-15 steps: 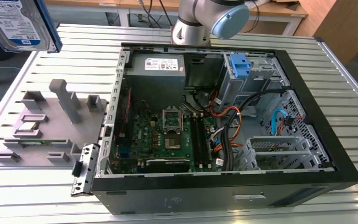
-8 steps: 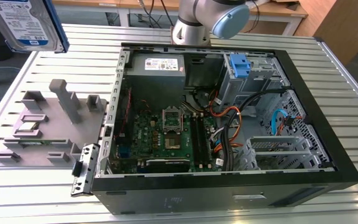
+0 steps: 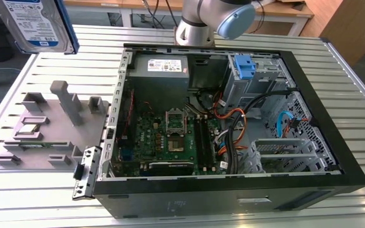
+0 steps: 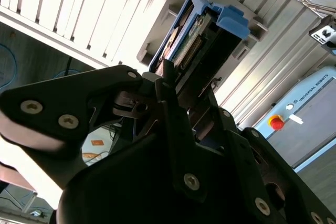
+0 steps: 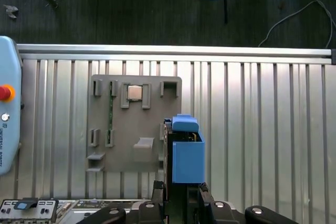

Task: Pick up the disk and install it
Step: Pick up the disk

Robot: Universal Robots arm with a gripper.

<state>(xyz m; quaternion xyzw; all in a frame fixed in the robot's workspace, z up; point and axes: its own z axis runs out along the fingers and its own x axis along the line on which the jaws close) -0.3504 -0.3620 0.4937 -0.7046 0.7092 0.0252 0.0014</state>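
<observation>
Clamped on the disk [image 3: 36, 23], our end effector [image 5: 180, 188] holds it high over the edge of the grey parts tray [image 3: 49, 137], well apart from the open computer case [image 3: 334, 156]. We judge this carry wants a firm, square grip so the blue rails [image 5: 188, 156] do not tilt. Underneath runs a slatted metal bench [image 3: 55, 61], with dark floor [image 5: 131, 14] beyond it.

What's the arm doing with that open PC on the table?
The arm's gripper is clamped on the disk and holds it in the air, clear of the slatted table. In the first wrist view the disk hangs edge-on over the edge of the grey parts fixture. The open computer case lies toward the exterior view's right, with a blue bracket in its drive bay. The disk is not yet in the case.
</observation>
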